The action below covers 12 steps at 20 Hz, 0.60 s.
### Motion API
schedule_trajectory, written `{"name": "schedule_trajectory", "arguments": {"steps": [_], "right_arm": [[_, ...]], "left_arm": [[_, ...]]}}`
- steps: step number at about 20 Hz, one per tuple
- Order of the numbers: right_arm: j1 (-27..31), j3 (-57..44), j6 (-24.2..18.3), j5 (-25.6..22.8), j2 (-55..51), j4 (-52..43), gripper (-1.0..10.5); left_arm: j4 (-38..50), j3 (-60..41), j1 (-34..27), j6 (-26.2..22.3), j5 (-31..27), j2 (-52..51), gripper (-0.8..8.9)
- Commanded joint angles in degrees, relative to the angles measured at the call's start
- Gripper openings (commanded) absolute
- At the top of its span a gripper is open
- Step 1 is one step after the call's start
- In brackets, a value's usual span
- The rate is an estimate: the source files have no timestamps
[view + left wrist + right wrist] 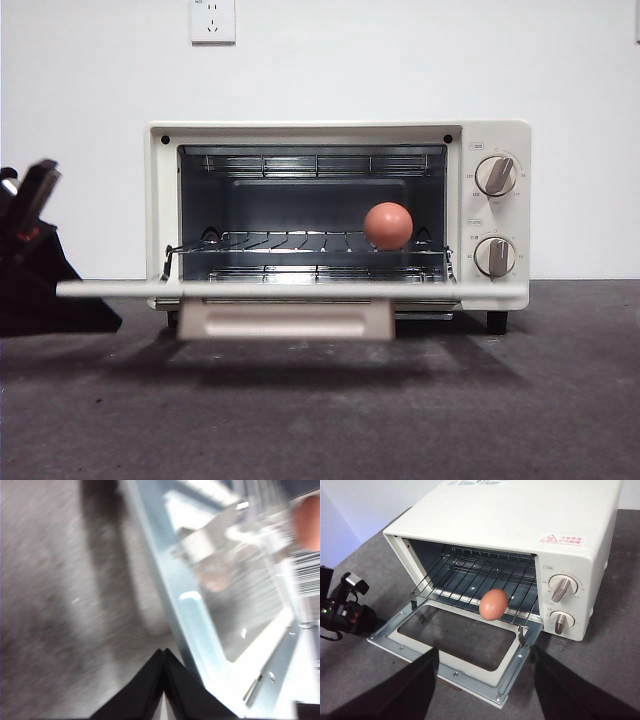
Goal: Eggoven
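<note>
Oven (340,215) sits mid-frame in the front view, door (290,290) dropped flat and open. Egg (388,226) rests on the wire rack (300,242) inside, right of centre, near the front edge of the rack in the right wrist view. Left claw (164,667) – jaws pressed together, holding nothing – is just beside the open door's edge; it shows dark at the front view's left edge. Right claw (485,680) – jaws spread wide, empty – hangs over the worktop (320,410) before the door.
</note>
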<state>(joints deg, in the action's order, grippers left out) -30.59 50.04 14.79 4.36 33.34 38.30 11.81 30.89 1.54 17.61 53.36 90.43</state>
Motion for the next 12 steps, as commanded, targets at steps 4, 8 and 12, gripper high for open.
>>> {"name": "schedule_trajectory", "arguments": {"steps": [4, 8, 12], "right_arm": [[-0.4, 1.1, -0.4, -0.2, 0.2, -0.5, 2.9], [-0.4, 1.1, -0.2, -0.1, 0.2, -0.5, 2.9], [-0.4, 1.1, -0.2, -0.1, 0.2, -0.5, 2.9]], "left_arm": [[11.2, 0.5, -1.2, 8.5, 5.6, 0.7, 0.06], [24.5, 0.9, -1.2, 17.4, 4.8, 0.7, 0.06], [32.5, 2.1, -1.2, 22.6, -0.6, 0.7, 0.06]]}}
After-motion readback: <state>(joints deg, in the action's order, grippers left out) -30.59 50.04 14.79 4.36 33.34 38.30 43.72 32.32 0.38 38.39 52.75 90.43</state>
